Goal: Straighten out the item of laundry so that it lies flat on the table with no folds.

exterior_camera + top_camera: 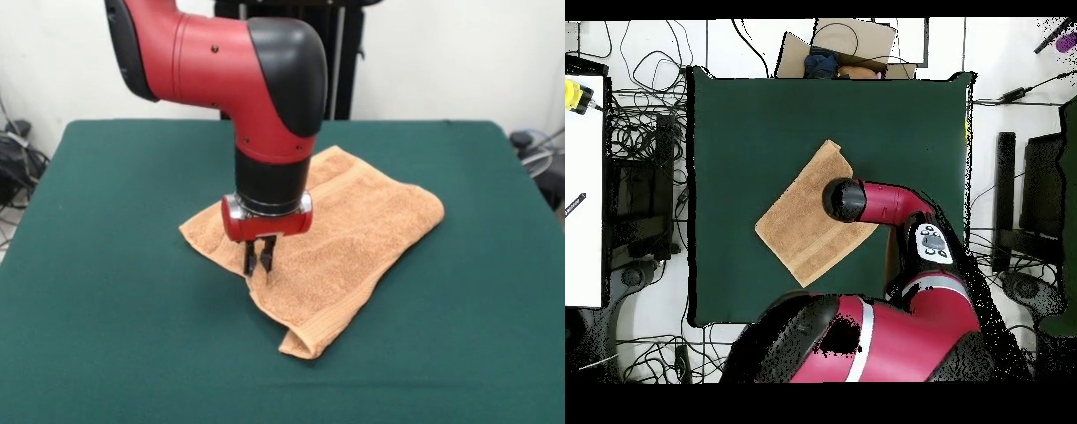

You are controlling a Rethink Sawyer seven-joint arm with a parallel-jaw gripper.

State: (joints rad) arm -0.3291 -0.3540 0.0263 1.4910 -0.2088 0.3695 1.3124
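Note:
The orange-tan towel lies on the green table near its middle, doubled over into a slanted oblong with a fold at its near corner. My gripper points straight down at the towel's near-left edge. Its fingers stand close together with their tips on the cloth, pinching the edge, where the outline shows a small kink. In the overhead view the towel lies slantwise on the table, and the arm's wrist covers its right edge and hides the gripper.
The red and black arm comes down from the top over the towel's near-left part. Cables and equipment lie on the floor beside the table. A cardboard box stands past the table's far edge in the overhead view.

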